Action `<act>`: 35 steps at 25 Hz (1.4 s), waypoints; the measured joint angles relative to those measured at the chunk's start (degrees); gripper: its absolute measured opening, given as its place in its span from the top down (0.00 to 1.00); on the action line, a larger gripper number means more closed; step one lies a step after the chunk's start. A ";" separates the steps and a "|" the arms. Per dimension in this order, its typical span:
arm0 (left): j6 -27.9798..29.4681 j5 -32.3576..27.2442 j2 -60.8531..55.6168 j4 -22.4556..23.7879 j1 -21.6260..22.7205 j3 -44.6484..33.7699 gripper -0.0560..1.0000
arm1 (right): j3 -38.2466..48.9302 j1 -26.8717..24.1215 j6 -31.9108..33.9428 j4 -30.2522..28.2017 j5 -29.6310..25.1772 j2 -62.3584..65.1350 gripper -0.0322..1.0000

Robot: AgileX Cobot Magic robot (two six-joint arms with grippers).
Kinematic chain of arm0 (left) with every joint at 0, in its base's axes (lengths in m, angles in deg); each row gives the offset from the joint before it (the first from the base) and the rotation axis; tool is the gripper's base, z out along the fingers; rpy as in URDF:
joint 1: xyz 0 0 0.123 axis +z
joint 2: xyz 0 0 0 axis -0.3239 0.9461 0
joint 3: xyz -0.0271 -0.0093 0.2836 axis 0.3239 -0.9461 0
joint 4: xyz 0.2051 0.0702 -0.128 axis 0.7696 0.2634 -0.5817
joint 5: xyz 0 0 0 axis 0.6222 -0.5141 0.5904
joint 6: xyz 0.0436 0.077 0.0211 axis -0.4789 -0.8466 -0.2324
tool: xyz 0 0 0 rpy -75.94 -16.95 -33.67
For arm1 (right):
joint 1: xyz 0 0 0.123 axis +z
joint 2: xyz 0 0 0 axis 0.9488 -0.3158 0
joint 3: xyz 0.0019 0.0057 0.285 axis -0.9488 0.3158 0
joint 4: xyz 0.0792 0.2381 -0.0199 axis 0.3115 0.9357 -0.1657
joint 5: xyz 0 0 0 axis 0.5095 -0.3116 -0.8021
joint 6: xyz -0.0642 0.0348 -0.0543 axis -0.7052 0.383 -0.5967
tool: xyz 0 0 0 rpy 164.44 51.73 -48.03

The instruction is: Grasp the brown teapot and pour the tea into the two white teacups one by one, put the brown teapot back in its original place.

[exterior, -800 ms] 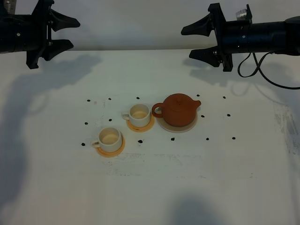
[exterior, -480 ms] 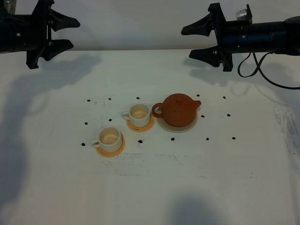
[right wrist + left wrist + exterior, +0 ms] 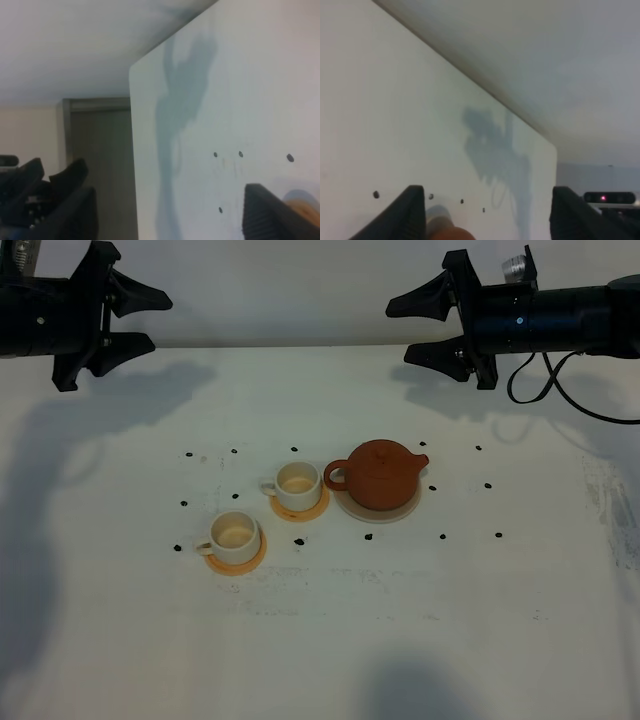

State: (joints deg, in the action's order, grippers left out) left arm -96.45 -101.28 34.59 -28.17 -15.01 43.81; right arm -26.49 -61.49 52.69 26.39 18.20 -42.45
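The brown teapot [image 3: 378,475] sits on its cream saucer [image 3: 375,517] mid-worktop [image 3: 450,620], the far teacup [image 3: 297,485] and near teacup [image 3: 235,537] to its left, with bare surface out to every edge. The left gripper [image 3: 160,322] and right gripper [image 3: 397,336] hang released at the far edge. Both have shifted slightly since before.

The white table [image 3: 450,630] carried it all: a cream saucer [image 3: 375,517] sat right of centre, an orange coaster [image 3: 312,512] just beside it, a second coaster [image 3: 240,566] nearer front-left, small dark specks [image 3: 442,536] scattered around them.
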 joint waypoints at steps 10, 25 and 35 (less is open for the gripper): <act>-6.05 -0.04 -0.56 0.67 0.00 0.00 0.42 | -1.12 0.00 -4.88 -0.06 0.40 0.00 0.45; -8.59 5.37 -13.31 18.60 0.00 0.00 0.47 | -4.10 0.00 -1.94 -18.38 9.84 8.35 0.46; 1.79 6.67 -18.32 37.67 0.00 0.00 0.47 | -4.10 0.00 1.38 -26.63 10.11 9.49 0.46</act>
State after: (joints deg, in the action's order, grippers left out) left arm -94.66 -94.61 16.27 9.50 -15.01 43.81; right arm -30.60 -61.49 54.07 -0.24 28.31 -32.96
